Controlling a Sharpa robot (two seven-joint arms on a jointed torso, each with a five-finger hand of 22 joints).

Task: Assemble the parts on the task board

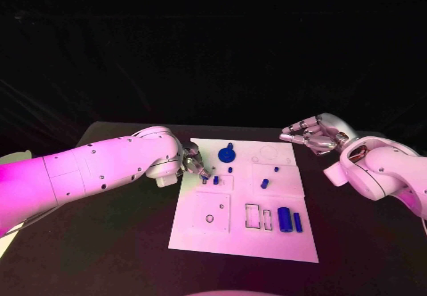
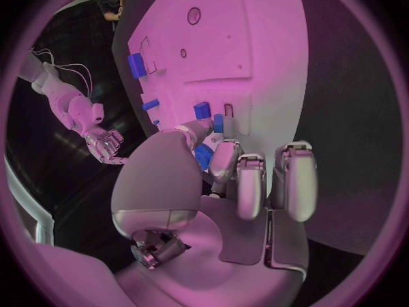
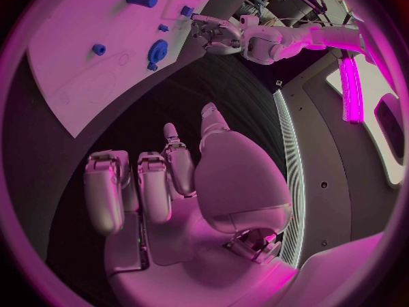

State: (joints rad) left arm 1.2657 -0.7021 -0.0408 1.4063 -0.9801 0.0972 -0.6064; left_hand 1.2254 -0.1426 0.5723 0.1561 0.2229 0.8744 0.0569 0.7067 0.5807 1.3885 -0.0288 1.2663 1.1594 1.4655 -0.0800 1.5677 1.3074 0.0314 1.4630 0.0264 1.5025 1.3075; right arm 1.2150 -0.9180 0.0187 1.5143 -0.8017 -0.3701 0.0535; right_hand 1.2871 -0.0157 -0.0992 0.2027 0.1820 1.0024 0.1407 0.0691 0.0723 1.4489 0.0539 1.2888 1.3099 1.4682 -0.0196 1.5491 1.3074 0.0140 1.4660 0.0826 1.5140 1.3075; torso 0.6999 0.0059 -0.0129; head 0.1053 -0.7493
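Task board (image 1: 207, 229): white rect. plate, centre of black table (image 1: 116, 246), w/ engraved outlines and rect. slots toward its near edge. Parts, blue: round disc w/ stem (image 1: 226, 149) at 12 o'clock of board centre; small peg (image 1: 231, 169) just below it; short cylinder (image 1: 264, 182) at 2 o'clock; tiny stud (image 1: 276, 168) above that; large upright-lying cylinder (image 1: 284, 219) at 4 o'clock, w/ slim bar (image 1: 297, 222) just beside it. Left hand (image 1: 194, 165): at board's left edge, approx. 10 o'clock, fingertips pinching a small blue piece (image 2: 204, 156) down at the board; one more small blue block (image 2: 202, 110) just beyond fingers. Right hand (image 1: 311, 137): off board at 1 o'clock, above table, fingers loosely curled, grasping nothing.
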